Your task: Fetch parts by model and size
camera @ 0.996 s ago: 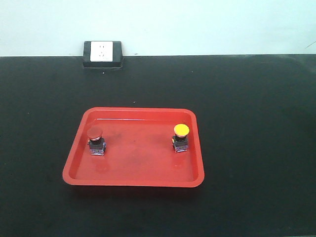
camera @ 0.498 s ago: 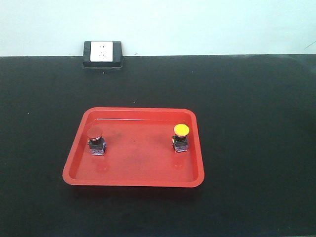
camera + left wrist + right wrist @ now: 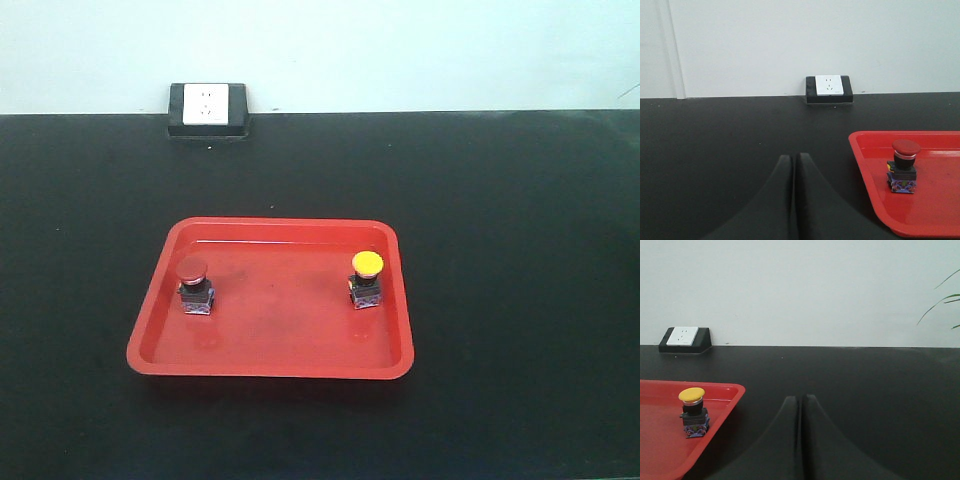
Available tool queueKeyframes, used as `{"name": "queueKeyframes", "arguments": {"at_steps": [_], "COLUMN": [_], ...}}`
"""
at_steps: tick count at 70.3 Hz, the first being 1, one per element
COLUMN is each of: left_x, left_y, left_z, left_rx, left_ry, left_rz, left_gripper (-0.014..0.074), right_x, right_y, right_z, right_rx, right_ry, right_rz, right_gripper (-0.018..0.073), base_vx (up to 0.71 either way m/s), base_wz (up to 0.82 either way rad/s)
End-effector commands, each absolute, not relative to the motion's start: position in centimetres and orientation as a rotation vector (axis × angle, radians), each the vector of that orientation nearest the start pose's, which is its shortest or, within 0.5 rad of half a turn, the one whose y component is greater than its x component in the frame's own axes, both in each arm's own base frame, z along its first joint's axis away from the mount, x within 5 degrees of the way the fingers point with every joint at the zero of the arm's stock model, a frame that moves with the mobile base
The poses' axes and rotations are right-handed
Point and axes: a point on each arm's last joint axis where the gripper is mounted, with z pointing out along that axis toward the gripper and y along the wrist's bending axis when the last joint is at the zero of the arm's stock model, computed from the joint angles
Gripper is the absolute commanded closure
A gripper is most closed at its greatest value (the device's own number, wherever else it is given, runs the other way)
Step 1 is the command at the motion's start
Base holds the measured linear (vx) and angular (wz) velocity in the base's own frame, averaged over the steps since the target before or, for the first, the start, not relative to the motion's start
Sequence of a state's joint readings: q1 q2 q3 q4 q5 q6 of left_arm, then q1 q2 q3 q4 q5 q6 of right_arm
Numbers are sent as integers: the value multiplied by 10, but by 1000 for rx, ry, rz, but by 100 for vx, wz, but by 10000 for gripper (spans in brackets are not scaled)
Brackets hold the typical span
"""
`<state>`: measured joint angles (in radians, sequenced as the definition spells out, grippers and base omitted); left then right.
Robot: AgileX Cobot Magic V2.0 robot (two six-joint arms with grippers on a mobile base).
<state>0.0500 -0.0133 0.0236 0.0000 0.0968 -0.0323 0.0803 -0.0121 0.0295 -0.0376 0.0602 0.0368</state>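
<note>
Your left gripper (image 3: 792,162) and right gripper (image 3: 801,402) are both pressed closed, holding nothing, low in frame. Red switch (image 3: 194,286) and yellow switch (image 3: 366,280) stand in the tray (image 3: 270,366), mid-frame.

In the left wrist view the red tray (image 3: 875,210) is cut off by the right and bottom edges; in the right wrist view it is cut by the left and bottom edges. Only leaf tips of a plant (image 3: 945,302) are seen at the right edge. Markings on the switch bases are too small to be read.
</note>
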Motion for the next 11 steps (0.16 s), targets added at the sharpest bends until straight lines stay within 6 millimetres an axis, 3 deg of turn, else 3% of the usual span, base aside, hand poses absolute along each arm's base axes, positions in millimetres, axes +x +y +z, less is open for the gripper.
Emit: {"name": "queueKeyframes", "arguments": {"at_steps": [1,11], "left_x": [55,55], "left_y": [3,3], "left_z": [209,209], "left_rx": [-70,-70], "left_ry": [1488,1488], "left_rz": [7,7], "left_gripper": [604,604], "right_x": [56,56], "right_y": [4,4], "right_z": [204,204], "right_rx": [-66,-66], "right_ry": [1484,1484], "right_rz": [50,50], "right_gripper": [569,569], "base_vx": [0,0], "base_wz": [0,0]}}
